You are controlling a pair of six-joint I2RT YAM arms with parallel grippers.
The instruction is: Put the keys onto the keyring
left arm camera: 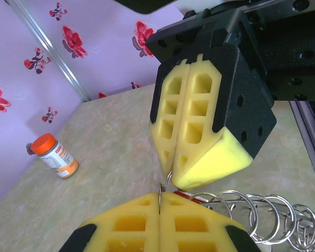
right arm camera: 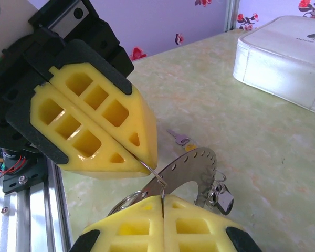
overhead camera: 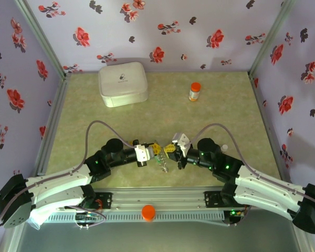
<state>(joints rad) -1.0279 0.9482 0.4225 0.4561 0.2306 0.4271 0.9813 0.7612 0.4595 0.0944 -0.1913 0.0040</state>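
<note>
My left gripper (overhead camera: 156,149) and right gripper (overhead camera: 169,149) meet tip to tip at the table's near middle, both shut. In the left wrist view my left gripper (left arm camera: 160,202) pinches a thin wire ring (left arm camera: 167,184) that rises into the right gripper's fingers (left arm camera: 199,157). In the right wrist view my right gripper (right arm camera: 162,202) nips the same thin wire, which curves up to the left gripper's fingers (right arm camera: 100,126). From this wire hangs the keyring (right arm camera: 199,163), a flat grey perforated band, with several small wire loops (left arm camera: 252,210) and a small lock-like piece (right arm camera: 223,199). A key with a light purple head (right arm camera: 181,139) lies on the table. A red tag (left arm camera: 185,195) peeks out by the loops.
A white zipped case (overhead camera: 123,84) sits at the back left. An orange-capped bottle (overhead camera: 195,91) stands at the back right. The aluminium base rail (overhead camera: 157,202) runs along the near edge. Flowered walls close in three sides.
</note>
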